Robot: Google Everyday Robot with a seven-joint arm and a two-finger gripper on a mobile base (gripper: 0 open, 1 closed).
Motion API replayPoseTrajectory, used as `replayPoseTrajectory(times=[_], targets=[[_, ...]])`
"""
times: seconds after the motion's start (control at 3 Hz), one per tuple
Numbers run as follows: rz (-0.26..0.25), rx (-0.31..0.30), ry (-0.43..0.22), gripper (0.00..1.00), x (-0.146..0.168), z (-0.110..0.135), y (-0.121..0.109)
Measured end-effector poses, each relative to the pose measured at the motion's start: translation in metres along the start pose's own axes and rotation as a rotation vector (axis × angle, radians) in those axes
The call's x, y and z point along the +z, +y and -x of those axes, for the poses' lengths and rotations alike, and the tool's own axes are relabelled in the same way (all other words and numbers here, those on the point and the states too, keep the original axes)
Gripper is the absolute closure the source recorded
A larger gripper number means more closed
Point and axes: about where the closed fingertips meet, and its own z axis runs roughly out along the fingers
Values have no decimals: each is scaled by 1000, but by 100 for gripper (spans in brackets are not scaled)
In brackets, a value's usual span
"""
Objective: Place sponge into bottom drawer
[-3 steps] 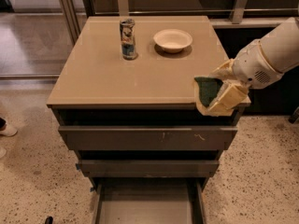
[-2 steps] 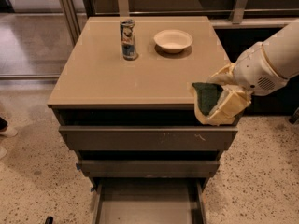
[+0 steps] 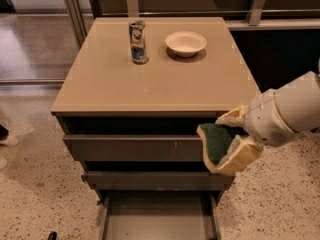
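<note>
My gripper [image 3: 227, 141] comes in from the right on a white arm, with padded cream fingers [image 3: 235, 159]. It is shut on the sponge [image 3: 216, 140], whose dark green scrub side faces the camera. It holds the sponge in the air in front of the right end of the upper drawer front [image 3: 135, 148], just below the cabinet top's front right corner. The bottom drawer [image 3: 160, 219] is pulled open below, a shallow tray with a flat grey floor, down and left of the sponge.
A drink can [image 3: 138, 41] and a white bowl [image 3: 185, 43] stand at the back of the tan cabinet top [image 3: 155, 79]. The middle drawer front [image 3: 150, 179] sits slightly out. Speckled floor lies on both sides. A shoe [image 3: 7, 140] shows at the left edge.
My gripper has moved down with the sponge, from level with the cabinet top's front edge to in front of the upper drawer front.
</note>
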Motion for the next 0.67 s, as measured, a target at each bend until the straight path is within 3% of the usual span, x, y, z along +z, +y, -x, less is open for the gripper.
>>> replayPoseTrajectory(times=[0.33, 0.67], targets=[[34, 46, -3, 100, 53, -41, 18], [106, 86, 6, 100, 112, -79, 36]])
